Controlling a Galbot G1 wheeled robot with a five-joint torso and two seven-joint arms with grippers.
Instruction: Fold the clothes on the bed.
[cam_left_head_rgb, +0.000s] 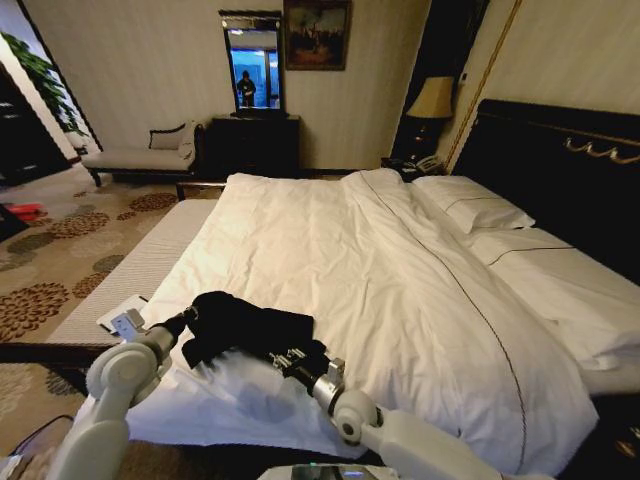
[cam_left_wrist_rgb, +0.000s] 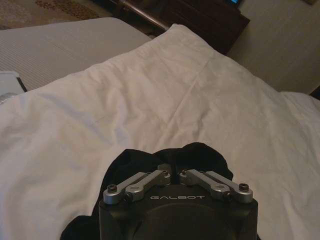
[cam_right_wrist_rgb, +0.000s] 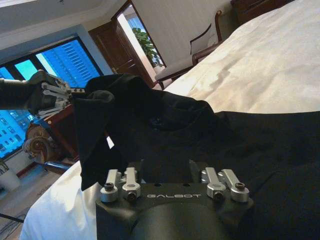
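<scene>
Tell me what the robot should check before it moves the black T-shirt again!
1. Left claw has hold of the black T-shirt: ok, it pinches a raised edge of the fabric.
2. Right claw has hold of the shirt: not ok, its fingertips are apart.
3. Shirt lies flat: not ok, it is bunched in a heap with one edge lifted.
4. Shirt is on the white duvet, away from the pillows: ok, it sits near the bed's foot corner.
5. Claws only grab shirt, not duvet: cannot tell.
</scene>
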